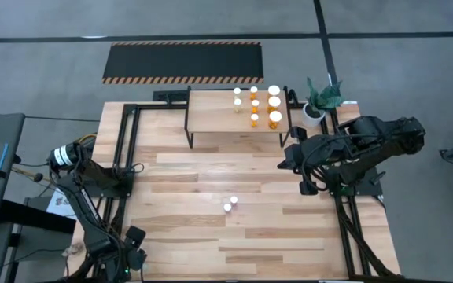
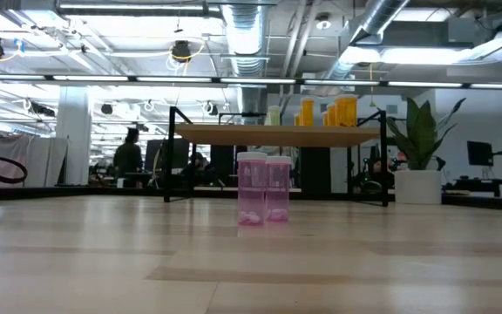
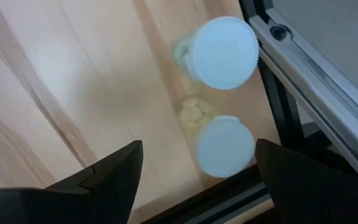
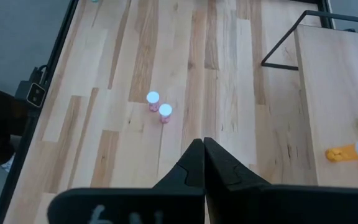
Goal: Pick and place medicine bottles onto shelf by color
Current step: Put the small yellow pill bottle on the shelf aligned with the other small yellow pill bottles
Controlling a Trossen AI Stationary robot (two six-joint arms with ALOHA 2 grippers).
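The left hand [image 3: 194,180] is released, its fingers spread above two greenish white-capped bottles [image 3: 224,144] at the near left corner of the worktop [image 1: 274,236], close to the black frame rail [image 3: 303,81]. Better to descend straight on the nearer bottle so its neighbour is not knocked. The right hand [image 4: 202,163] is clenched, empty, waiting beside the shelf [image 1: 211,118]. Two pink bottles [image 1: 230,203] stand mid-worktop.

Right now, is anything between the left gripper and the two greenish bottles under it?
Nothing visible. The open left gripper looks straight down on the two greenish bottles, which stand side by side at the table's edge beside the black frame rail.
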